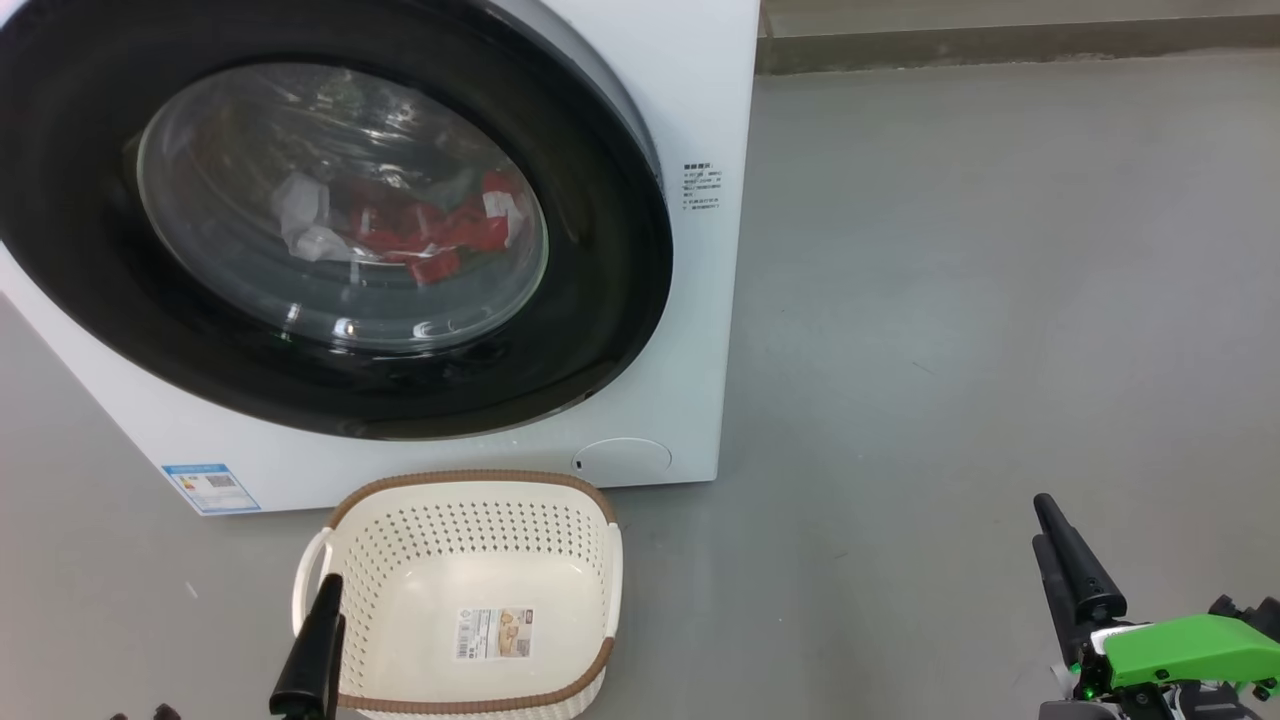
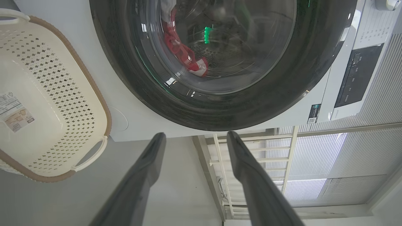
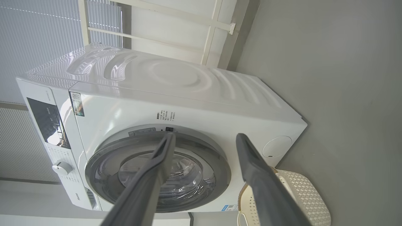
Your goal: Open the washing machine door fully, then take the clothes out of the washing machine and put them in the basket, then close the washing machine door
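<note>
1. Washing machine door (image 1: 590,330) sat shut against the front of the white washing machine (image 1: 700,120), its black rim and glass window facing the robot.
2. The clothes (image 1: 420,230), red and white, lay bunched inside the drum, seen through the lower part of the glass.
3. The left gripper (image 2: 195,135) had its two dark fingers spread wide with nothing between them. In the left wrist view the door lay beyond the tips and apart from them.
4. In the head view one left finger showed at the bottom edge, across the near left corner of the basket (image 1: 470,530); whether it touched the basket could not be told.
5. The right gripper (image 3: 204,135) was spread wide too and gripped nothing. In the head view it sat low at the right over the floor (image 1: 950,300), well apart from the machine and basket. In its wrist view the door lay beyond the tips, apart from them.
6. The basket stood on the floor just in front of the machine, below the door, with a paper label (image 1: 494,633) on its bottom.
7. The floor was smooth and grey. Pale blinds (image 3: 37,31) hung behind the machine, and a dark control panel (image 2: 358,78) and a knob (image 3: 62,168) sat above the door.
</note>
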